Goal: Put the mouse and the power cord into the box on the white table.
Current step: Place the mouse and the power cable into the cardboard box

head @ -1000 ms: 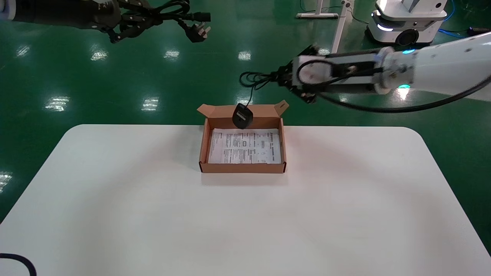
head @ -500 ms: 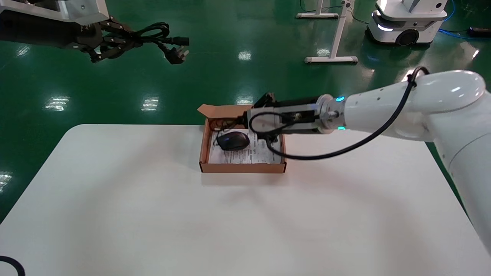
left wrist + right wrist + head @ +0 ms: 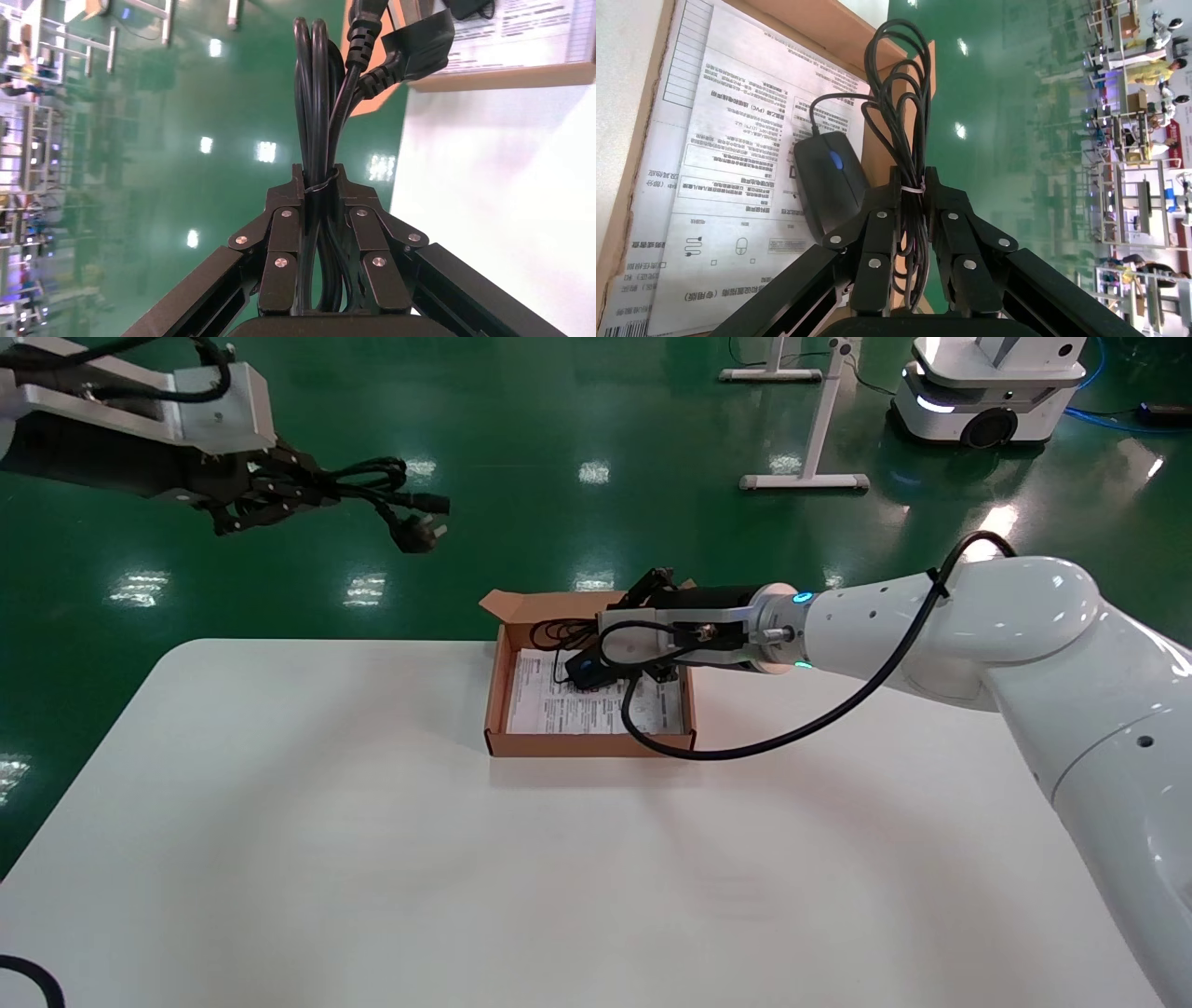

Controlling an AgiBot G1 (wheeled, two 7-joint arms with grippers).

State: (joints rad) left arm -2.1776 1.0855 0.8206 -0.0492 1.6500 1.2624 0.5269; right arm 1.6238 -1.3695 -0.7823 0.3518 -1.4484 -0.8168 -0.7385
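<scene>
The brown box point(image 3: 498, 714) stands at the far middle of the white table point(image 3: 372, 859), lined with a printed sheet point(image 3: 729, 182). The black mouse point(image 3: 587, 670) with its blue wheel point(image 3: 836, 160) is low inside the box, on or just above the sheet. My right gripper point(image 3: 601, 631) reaches over the box's far right side, shut on the mouse's bundled thin cable point(image 3: 905, 105). My left gripper point(image 3: 279, 495) hangs high over the green floor, far left of the box. It is shut on the looped power cord point(image 3: 316, 84), whose plug point(image 3: 414, 537) dangles.
Beyond the table lies green floor with a white stand foot point(image 3: 805, 481) and another robot's base point(image 3: 987, 393) at the back right. A black cable loop point(image 3: 28, 980) shows at the table's near left corner.
My right arm came down to the box; the mouse went from dangling above the rear wall to lying low inside. My left gripper with the power cord drifted down and left.
</scene>
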